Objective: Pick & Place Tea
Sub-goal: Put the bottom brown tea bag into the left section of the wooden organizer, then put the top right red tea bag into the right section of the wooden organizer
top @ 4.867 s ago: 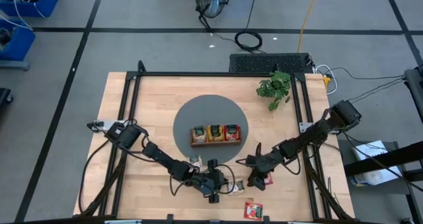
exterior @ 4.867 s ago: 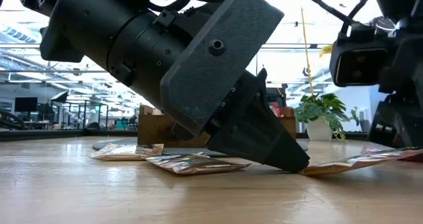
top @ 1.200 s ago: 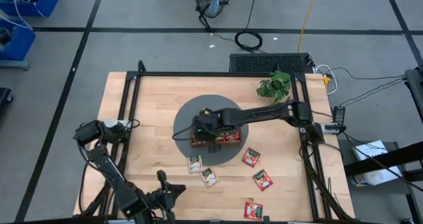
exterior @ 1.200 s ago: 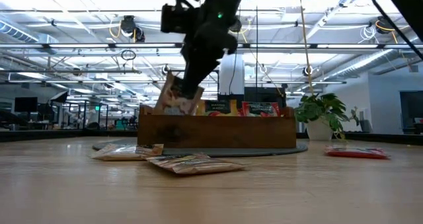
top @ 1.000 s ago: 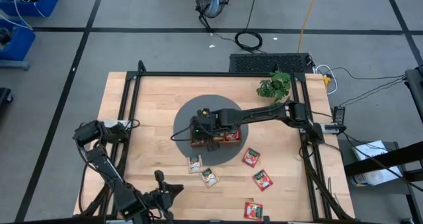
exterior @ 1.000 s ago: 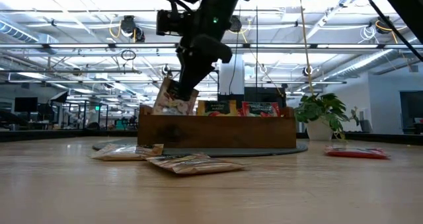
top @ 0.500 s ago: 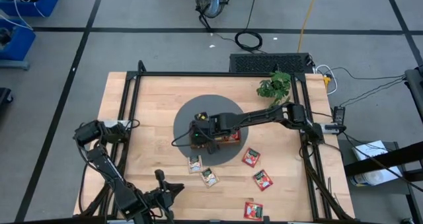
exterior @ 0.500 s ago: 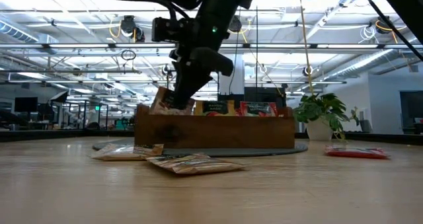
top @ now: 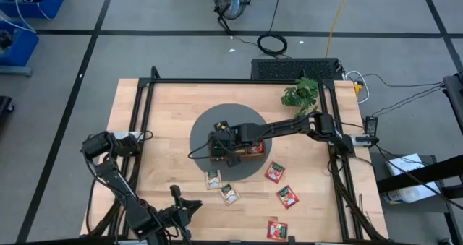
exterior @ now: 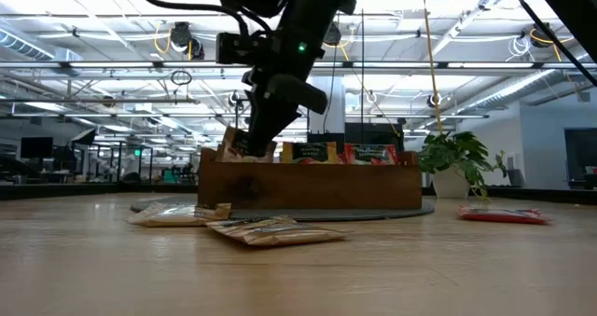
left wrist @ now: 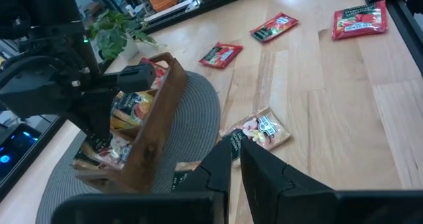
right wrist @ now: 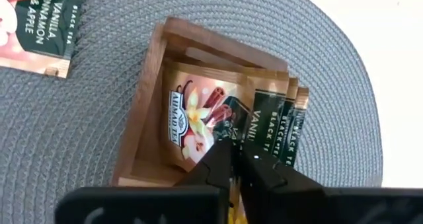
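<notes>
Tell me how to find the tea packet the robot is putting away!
Look at the round grey mat mid-table, where the wooden tray sits. The beige-brown packet stands in its left end compartment, under the right gripper. Unlike the flat ones on the table, it is upright.

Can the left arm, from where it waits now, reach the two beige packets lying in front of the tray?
Probably yes. The left gripper waits at the table's near edge, and bare wood lies between it and the two beige packets. The right gripper is busy over the tray, not across that path.
</notes>
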